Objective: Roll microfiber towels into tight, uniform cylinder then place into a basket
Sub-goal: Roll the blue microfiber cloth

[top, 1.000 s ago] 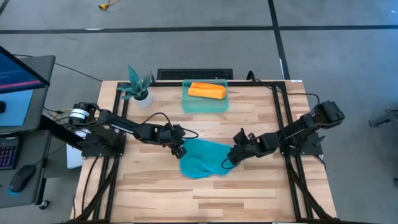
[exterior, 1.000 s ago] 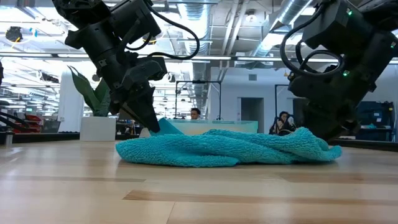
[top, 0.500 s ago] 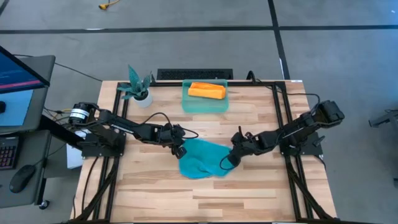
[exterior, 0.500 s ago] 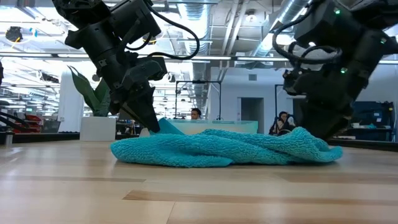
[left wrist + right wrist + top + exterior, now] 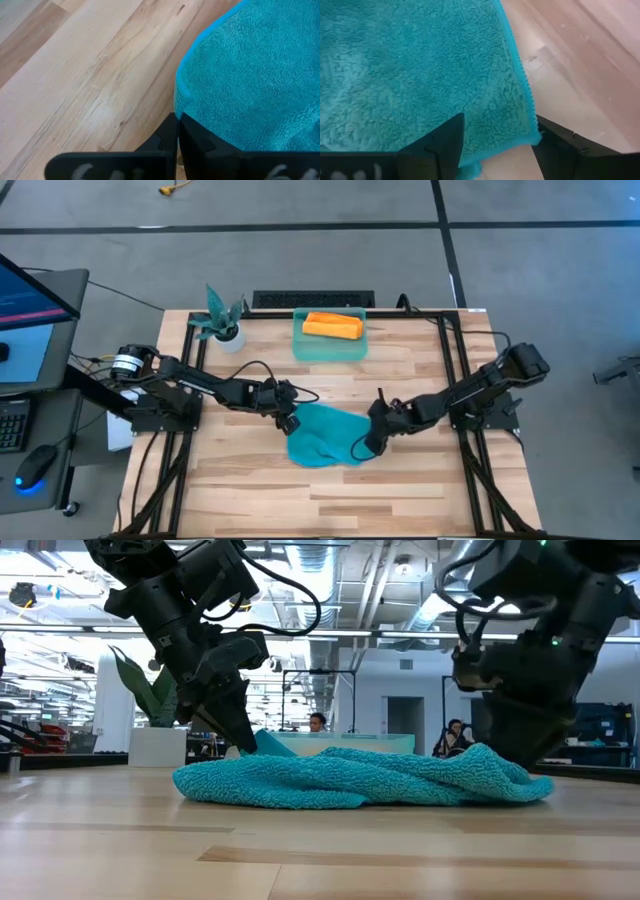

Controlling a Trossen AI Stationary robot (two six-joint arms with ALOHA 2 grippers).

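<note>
The teal towel (image 5: 325,434) lies rumpled on our pale wooden tabletop (image 5: 420,490); our left hand (image 5: 290,420) pinches its edge shut, our right hand (image 5: 372,442) straddles its corner, spread wide, gripping nothing.

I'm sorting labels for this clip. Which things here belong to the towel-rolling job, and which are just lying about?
Job:
- teal towel, rumpled on the table
- orange towel, rolled, in the basket
- left tool, shut at the teal towel's edge
- right tool, open over its other edge

Lying about:
- potted plant
- keyboard at the table's far edge
</note>
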